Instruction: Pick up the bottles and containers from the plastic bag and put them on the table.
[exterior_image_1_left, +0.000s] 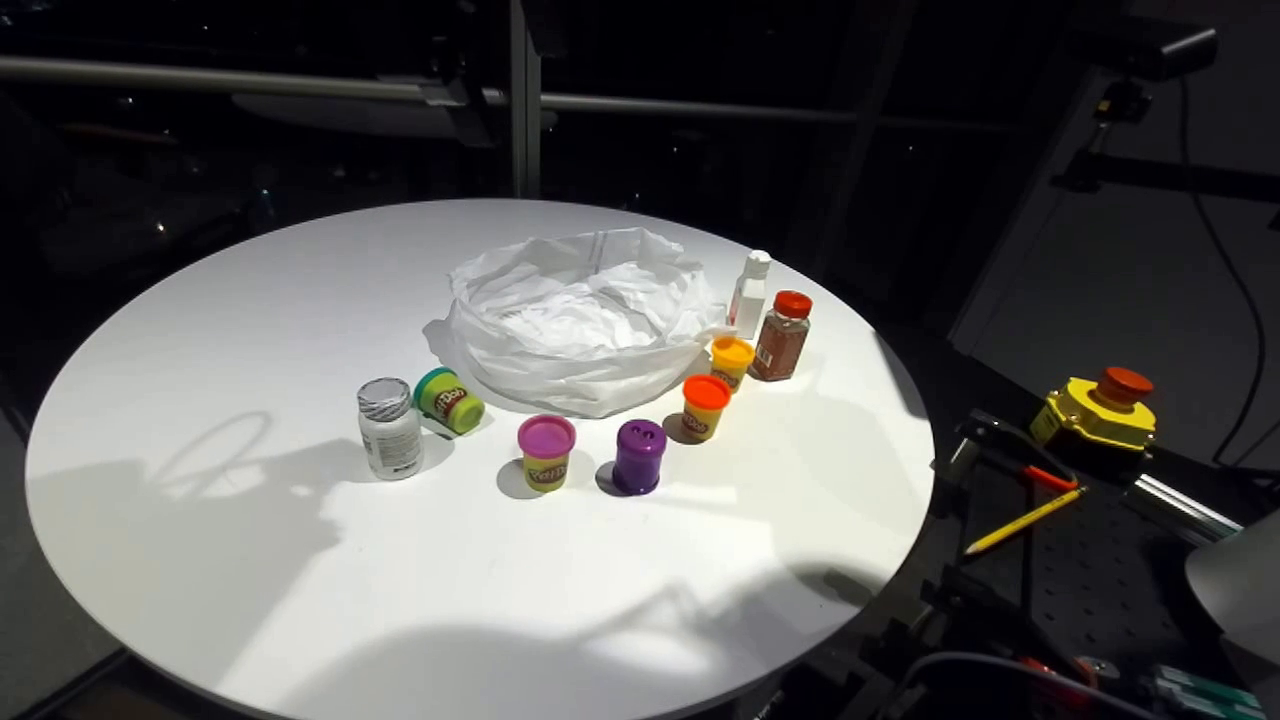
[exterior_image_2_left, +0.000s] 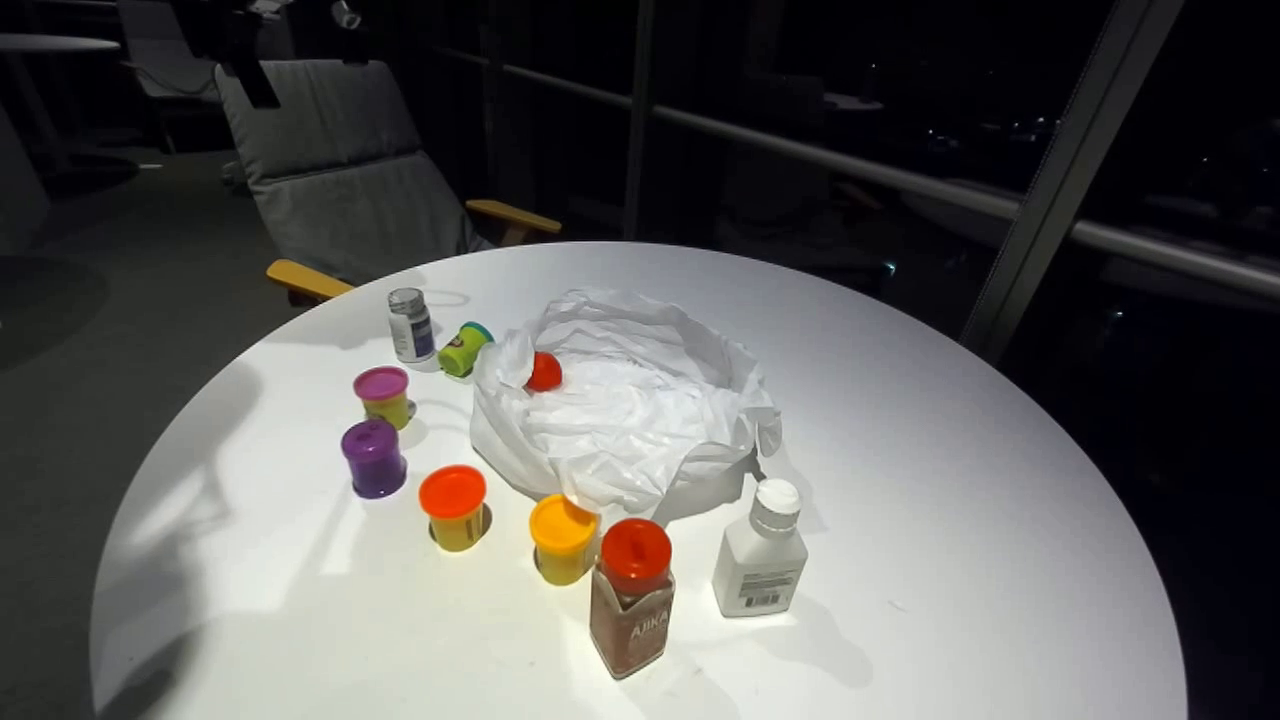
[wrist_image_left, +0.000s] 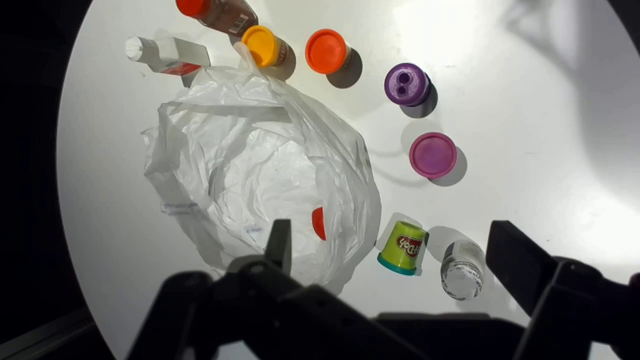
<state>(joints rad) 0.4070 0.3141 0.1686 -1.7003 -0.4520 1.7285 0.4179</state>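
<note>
Wrist view, eight containers (wrist_image_left: 433, 155), one bag (wrist_image_left: 336, 150), one pincer (wrist_image_left: 391, 242)

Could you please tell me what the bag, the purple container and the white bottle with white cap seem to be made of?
Bag: thin plastic film, slightly glossy; its rim is floppy and wrinkled.
Purple container: probably hard plastic, shiny; highlights show on its firm round body.
White bottle: likely plastic, smooth, fairly matte; its body is opaque, but coated glass remains possible.

A round white table (exterior_image_1_left: 250, 300) bears a wrinkled white plastic bag (exterior_image_1_left: 580, 375). Beside it stand a white bottle (exterior_image_1_left: 748, 300), red-capped brown jar (exterior_image_1_left: 781, 345), purple cylinder (exterior_image_1_left: 639, 462), white jar (exterior_image_1_left: 392, 440) and three lidded yellow tubs (exterior_image_1_left: 547, 455) (exterior_image_1_left: 705, 408) (exterior_image_1_left: 731, 366); a green tub (exterior_image_1_left: 451, 402) lies on its side.
</note>
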